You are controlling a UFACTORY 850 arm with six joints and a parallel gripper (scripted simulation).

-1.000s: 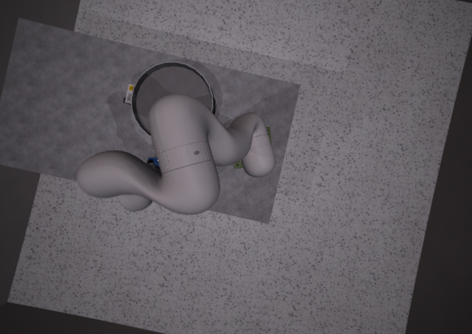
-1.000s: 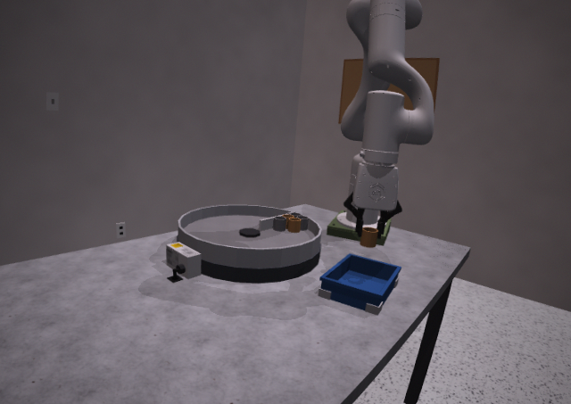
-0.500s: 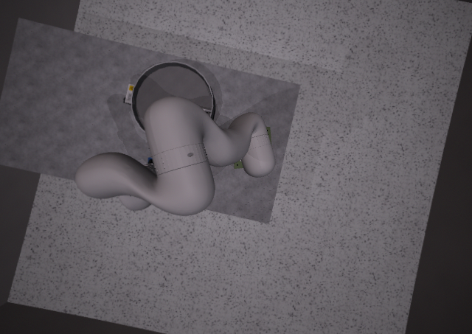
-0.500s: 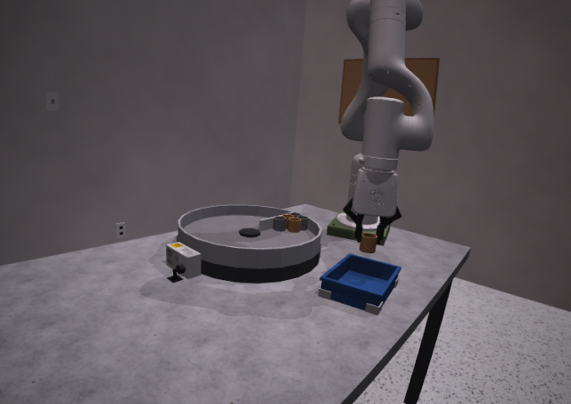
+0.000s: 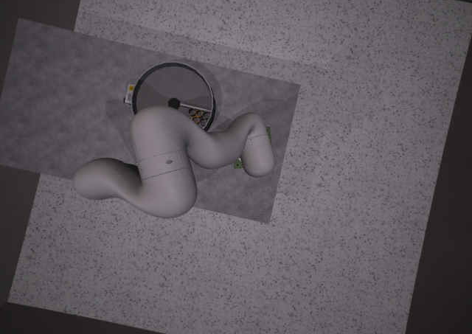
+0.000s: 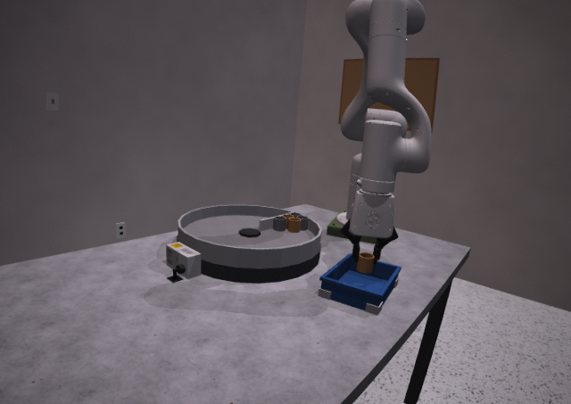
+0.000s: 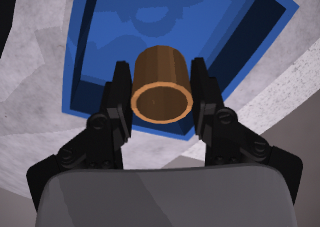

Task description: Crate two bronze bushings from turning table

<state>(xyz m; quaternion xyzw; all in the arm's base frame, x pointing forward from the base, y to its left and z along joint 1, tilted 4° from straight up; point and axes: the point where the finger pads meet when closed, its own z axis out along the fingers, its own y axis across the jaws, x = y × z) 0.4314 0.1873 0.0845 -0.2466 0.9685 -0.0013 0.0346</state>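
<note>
From the wrist camera I am looking straight down past the tool [image 7: 162, 102], whose two black fingers are pressing on either side of a bronze bushing [image 7: 162, 83]. The tool is standing partly closed, clamped on that bushing, which is hanging upright with its open end facing the lens. Below it I am seeing the blue crate [image 7: 87, 34], and the bushing is sitting over the crate's near edge rather than its middle.

In the exterior view the tool [image 6: 367, 251] is reaching down from the arm [image 6: 384, 95], and the bronze bushing [image 6: 365, 262] is appearing just inside the top of the blue crate [image 6: 338, 284]; I cannot tell whether it is touching the crate's floor. The crate is resting on the grey counter [image 6: 138, 340], close to the counter's right edge.

Just beyond and to the left, the turning table [image 6: 239, 254] is carrying a small cluster of bushings against a short divider: at least one bronze piece [image 6: 293, 223] among dark grey bushings [image 6: 278, 223]. A small white control box [image 6: 183, 254] is sitting against the turning table's near left side.

From the top camera the arm [image 5: 164, 163] is covering the crate entirely, and I am seeing only the turning table [image 5: 171, 82] with the remaining bushings [image 5: 198, 113] grouped near its rim. Farther back, the arm's green base plate [image 6: 333, 227] is sitting on the counter.
</note>
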